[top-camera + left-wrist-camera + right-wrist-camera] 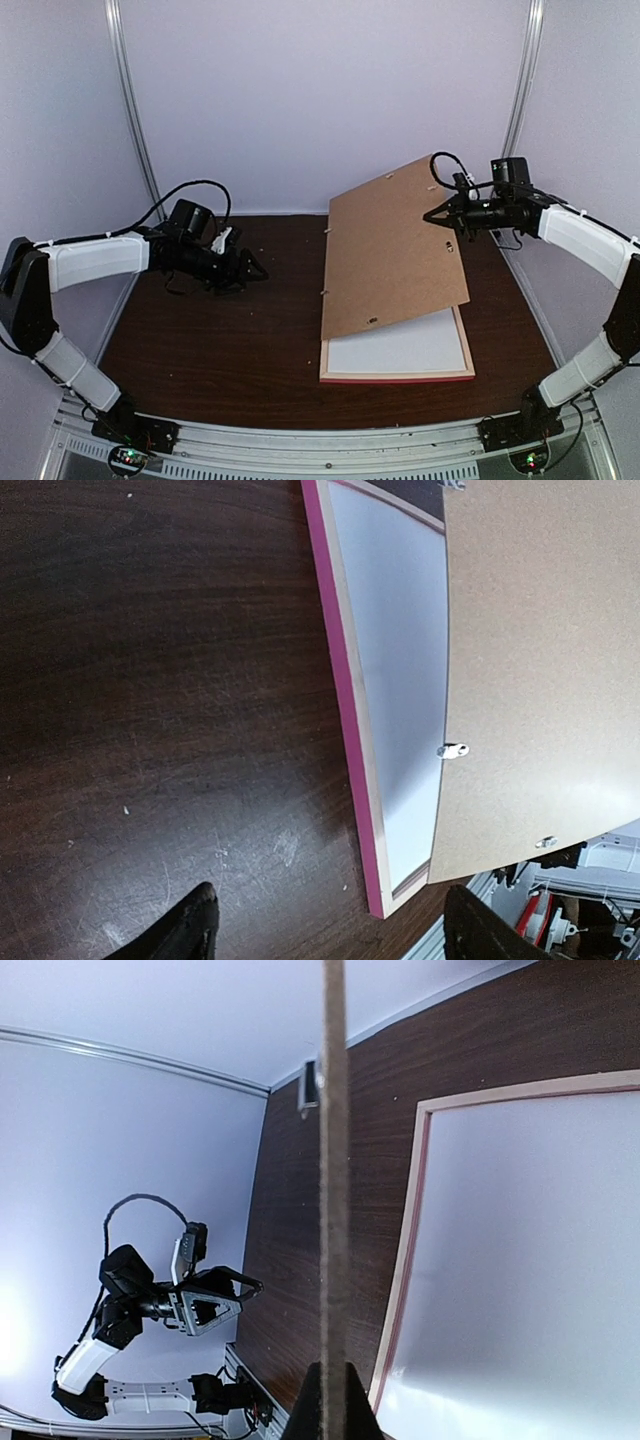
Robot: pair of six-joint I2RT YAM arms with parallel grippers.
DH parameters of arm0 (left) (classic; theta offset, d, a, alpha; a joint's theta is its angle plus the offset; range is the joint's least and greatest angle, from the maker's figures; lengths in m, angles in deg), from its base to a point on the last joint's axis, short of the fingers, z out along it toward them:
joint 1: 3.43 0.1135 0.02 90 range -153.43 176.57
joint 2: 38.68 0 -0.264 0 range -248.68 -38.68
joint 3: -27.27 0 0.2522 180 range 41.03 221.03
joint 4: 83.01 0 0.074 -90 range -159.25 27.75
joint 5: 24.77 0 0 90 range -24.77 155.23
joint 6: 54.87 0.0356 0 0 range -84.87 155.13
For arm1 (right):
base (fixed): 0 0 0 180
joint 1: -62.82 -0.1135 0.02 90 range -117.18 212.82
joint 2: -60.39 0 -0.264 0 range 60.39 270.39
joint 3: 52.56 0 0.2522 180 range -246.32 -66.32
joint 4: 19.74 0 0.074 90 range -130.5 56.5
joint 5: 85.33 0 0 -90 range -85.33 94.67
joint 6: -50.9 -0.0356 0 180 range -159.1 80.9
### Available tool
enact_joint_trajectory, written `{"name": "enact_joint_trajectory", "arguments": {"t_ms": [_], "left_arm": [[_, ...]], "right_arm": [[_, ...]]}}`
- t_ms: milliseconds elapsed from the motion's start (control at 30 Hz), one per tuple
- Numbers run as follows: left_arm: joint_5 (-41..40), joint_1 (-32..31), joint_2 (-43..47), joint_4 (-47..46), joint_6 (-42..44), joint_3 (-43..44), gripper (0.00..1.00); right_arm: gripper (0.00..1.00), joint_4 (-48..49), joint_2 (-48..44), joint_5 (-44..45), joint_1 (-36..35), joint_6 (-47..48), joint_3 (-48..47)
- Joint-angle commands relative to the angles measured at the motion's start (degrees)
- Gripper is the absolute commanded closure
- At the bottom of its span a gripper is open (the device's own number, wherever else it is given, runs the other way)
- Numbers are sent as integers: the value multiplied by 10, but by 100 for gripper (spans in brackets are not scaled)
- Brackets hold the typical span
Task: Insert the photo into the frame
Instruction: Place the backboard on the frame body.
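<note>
The frame (398,378) lies face down on the table (220,340), holding a white sheet (400,350) that may be the photo's back. Above its far half the right fingers (432,213) pinch the tilted backing board (390,250). The left fingers (257,271) hang wide, well left of it

Nothing written can be read in any view, whether text, label, brand, number or sign. The frame (398,377), the brown board (390,250) tilted over it and the table (220,340) show only plain surfaces. The small lit spots at the arm bases are too tiny to make out.
</note>
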Motion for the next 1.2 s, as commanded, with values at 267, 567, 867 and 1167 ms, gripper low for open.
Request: {"name": "enact_joint_trajectory", "arguments": {"t_ms": [267, 567, 867, 1167], "left_arm": [[-59, -74, -98, -17, 23, 66, 22], [-101, -124, -186, -10, 38, 140, 24], [-94, -132, -222, -39, 28, 158, 24], [-92, -132, -237, -47, 24, 167, 23]], "right_arm": [[100, 47, -79, -87, 106, 1, 93], [100, 117, -69, -120, 128, -22, 162], [100, 158, -38, -133, 128, -27, 183], [100, 193, 8, -143, 129, -36, 187]]}}
